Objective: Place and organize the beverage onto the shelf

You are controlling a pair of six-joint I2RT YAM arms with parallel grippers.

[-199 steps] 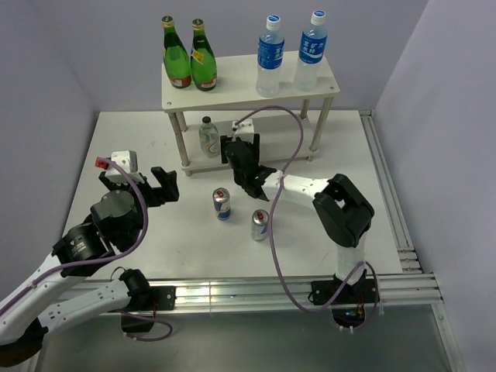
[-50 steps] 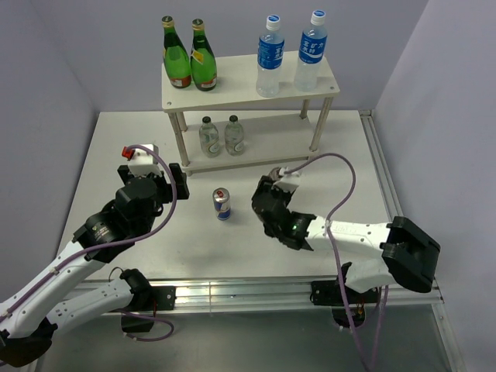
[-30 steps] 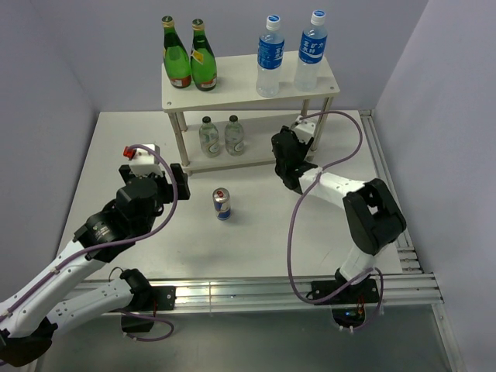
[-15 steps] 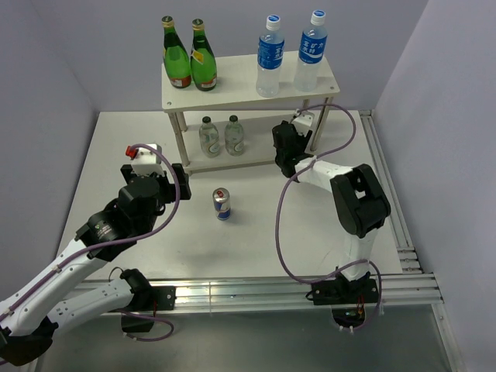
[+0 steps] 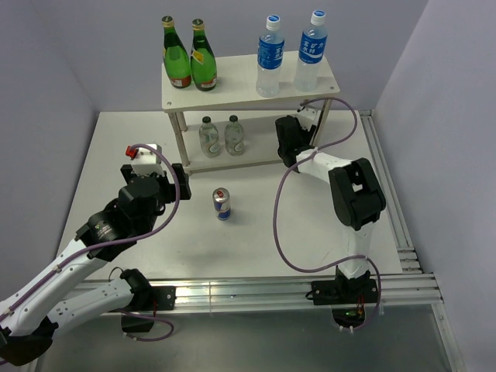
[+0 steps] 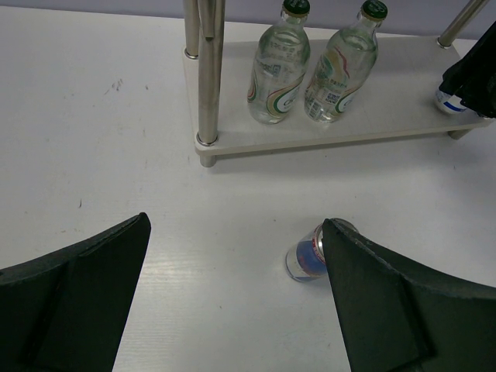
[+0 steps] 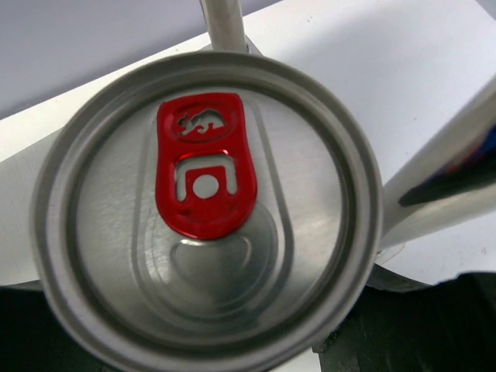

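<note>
the right claw [image 5: 288,141] is reached in at the right end of the shelf [image 5: 246,81], down at the lower board, its fingers closed round a slim can [image 7: 205,209]. the wrist view is nearly all can top, red pull tab up, dark fingers at both lower corners. from the left arm's camera the base of that can [image 6: 449,101] looks to sit at the board's right end (i can't tell if it's fully down). on the same board, further left, two small green-capped bottles [image 6: 279,74] [image 6: 341,66] stand upright just beside each other. up top are two tall water bottles [image 5: 270,45] [image 5: 311,40] on the right and two green glass bottles [image 5: 177,56] [image 5: 203,56] on the left. the second can [image 5: 222,204] stands alone on the table [image 5: 139,132], in front of the shelf. the left claw [image 6: 232,232] hangs over the table with its fingers spread wide, holding nothing, the second can just inside its right finger in its own view.
</note>
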